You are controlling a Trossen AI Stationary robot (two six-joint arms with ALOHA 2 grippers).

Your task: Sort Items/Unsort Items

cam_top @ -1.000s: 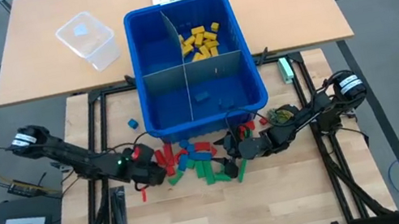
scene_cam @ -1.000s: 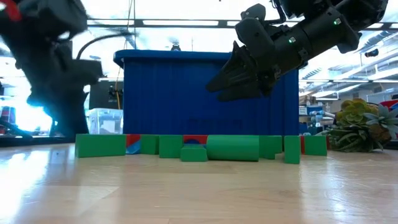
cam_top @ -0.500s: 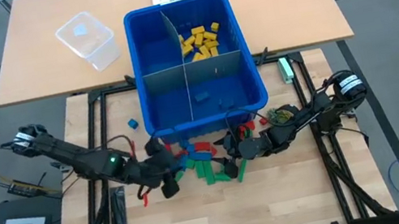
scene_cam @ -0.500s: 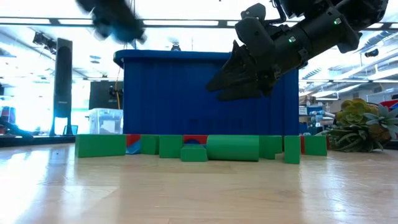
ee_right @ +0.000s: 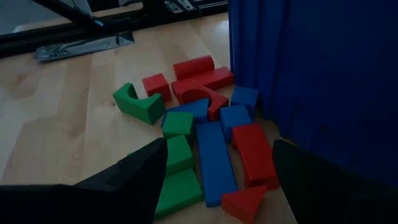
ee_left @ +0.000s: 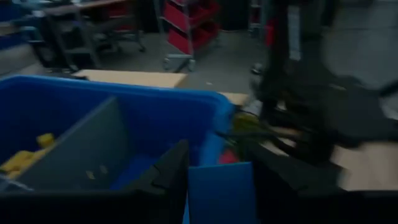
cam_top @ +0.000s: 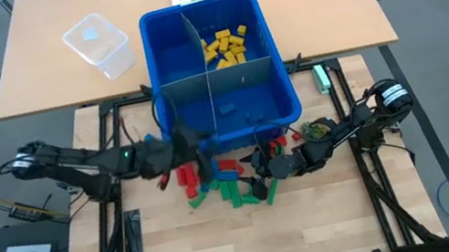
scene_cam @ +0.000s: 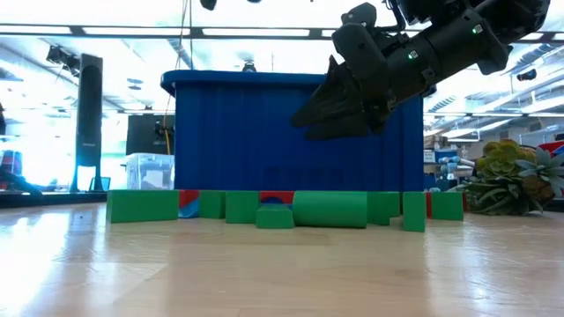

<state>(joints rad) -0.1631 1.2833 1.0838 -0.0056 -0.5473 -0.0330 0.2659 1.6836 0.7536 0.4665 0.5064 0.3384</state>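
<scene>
**Blocks heaped before the bin**

From above, we see the blocks [cam_top: 224,177] on a pale wooden table [cam_top: 315,221] just before the blue bin [cam_top: 219,67].

The left gripper [ee_left: 219,177] grips a blue block [ee_left: 221,193] at the bin's rim.

The right gripper [ee_right: 214,180] hangs open over the heap.

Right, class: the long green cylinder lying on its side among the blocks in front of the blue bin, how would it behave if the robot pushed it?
The green cylinder lies on its round side on the smooth wooden table, so a sideways push would probably roll it. It looks like a stiff solid block, so likely no bending. Green blocks close on either side may stop it soon.
</scene>
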